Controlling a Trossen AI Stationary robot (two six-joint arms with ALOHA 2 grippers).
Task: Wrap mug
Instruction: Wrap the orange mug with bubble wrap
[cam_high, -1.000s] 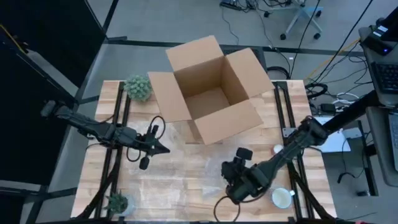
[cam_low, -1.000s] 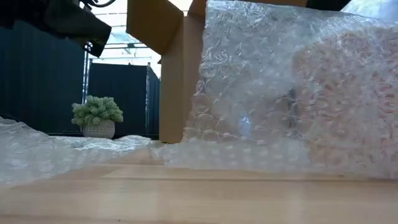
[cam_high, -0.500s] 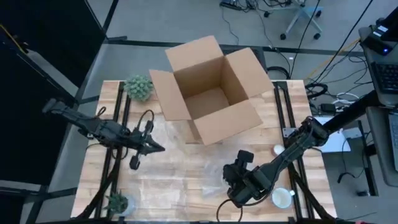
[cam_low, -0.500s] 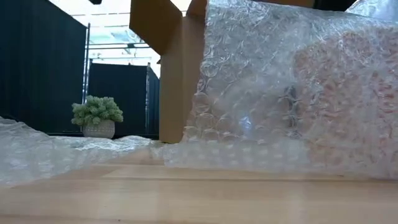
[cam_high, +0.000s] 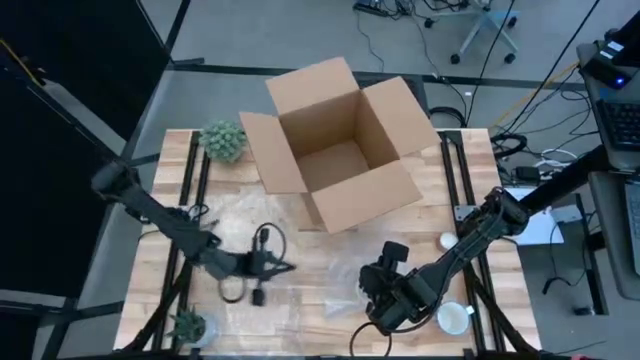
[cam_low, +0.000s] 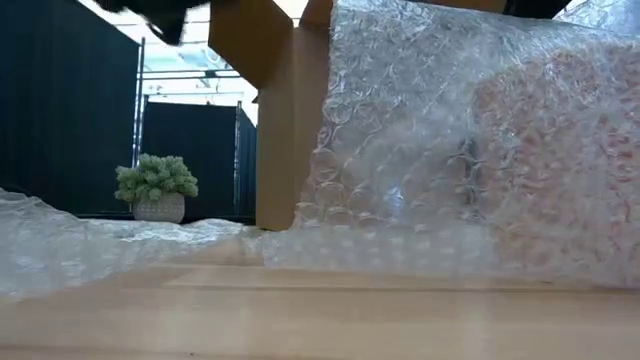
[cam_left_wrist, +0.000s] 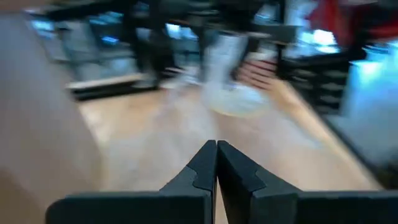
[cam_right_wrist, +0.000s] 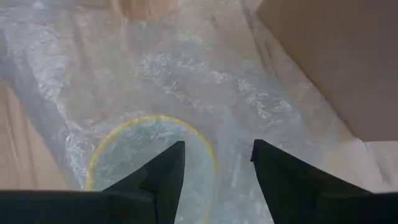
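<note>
A clear bubble wrap sheet (cam_high: 300, 275) lies spread on the wooden table; in the low view a heap of it (cam_low: 450, 150) stands close up at the right. A white mug (cam_high: 452, 318) stands on bare wood near the front right corner, clear of both grippers. My right gripper (cam_high: 372, 300) is open just over the wrap (cam_right_wrist: 186, 81), and a yellow-rimmed round shape (cam_right_wrist: 149, 155) shows through the wrap between its fingers. My left gripper (cam_high: 288, 265) is shut (cam_left_wrist: 216, 155) over the wrap's middle, with nothing between its fingers.
An open cardboard box (cam_high: 340, 150) stands at the table's far middle, its flaps spread. A potted plant (cam_high: 222, 140) sits at the far left and a smaller one (cam_high: 188, 325) at the near left corner. A small white object (cam_high: 446, 240) lies right of the box.
My left gripper has swung toward the table's near edge and to the right, ending over the middle of the bubble wrap, still shut. The right arm, the wrap and the mug have kept still.
</note>
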